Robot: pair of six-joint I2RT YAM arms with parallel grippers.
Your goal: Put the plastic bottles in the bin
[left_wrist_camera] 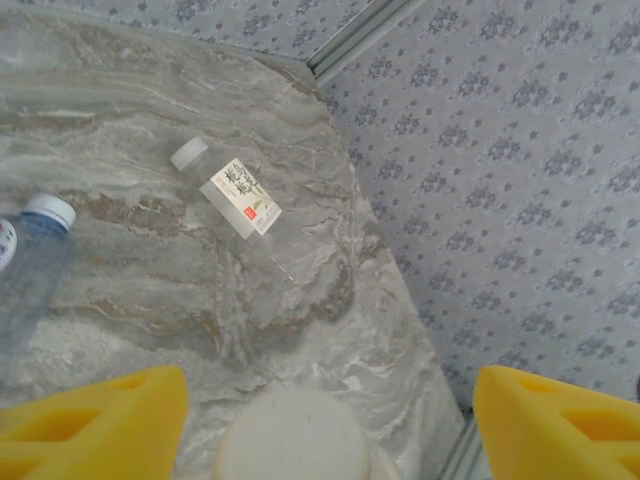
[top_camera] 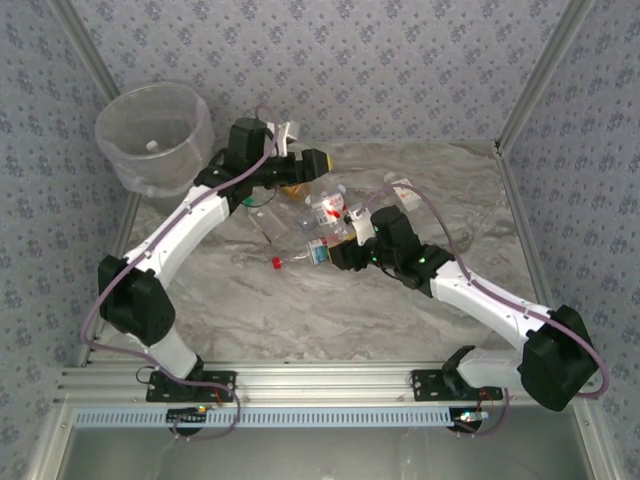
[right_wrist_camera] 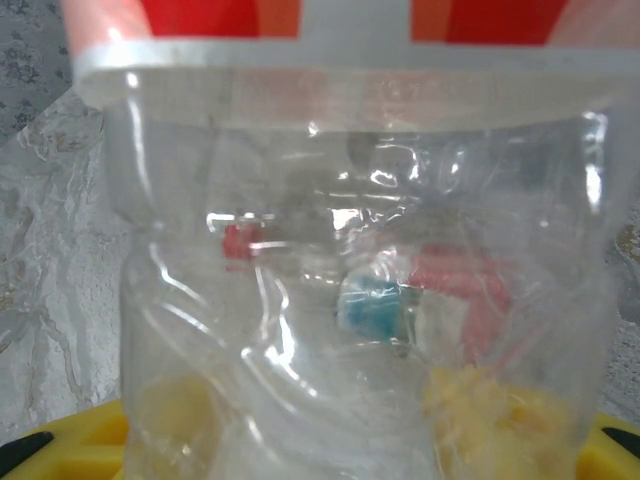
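The right claw [top_camera: 342, 250] clamps a dented red-labelled bottle [right_wrist_camera: 350, 300] at mid-bench [top_camera: 300, 310]. The left claw [left_wrist_camera: 330, 395] spreads wide around a white cap [left_wrist_camera: 290, 440] (gripped or not, I cannot tell). The bin [top_camera: 120, 125] stands at the far-left corner.

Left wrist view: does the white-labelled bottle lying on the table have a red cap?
No, the white-labelled bottle on the table has a white cap.

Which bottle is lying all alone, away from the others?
The white-capped bottle with the white label, off toward the far right. The other bottles lie bunched together in the middle.
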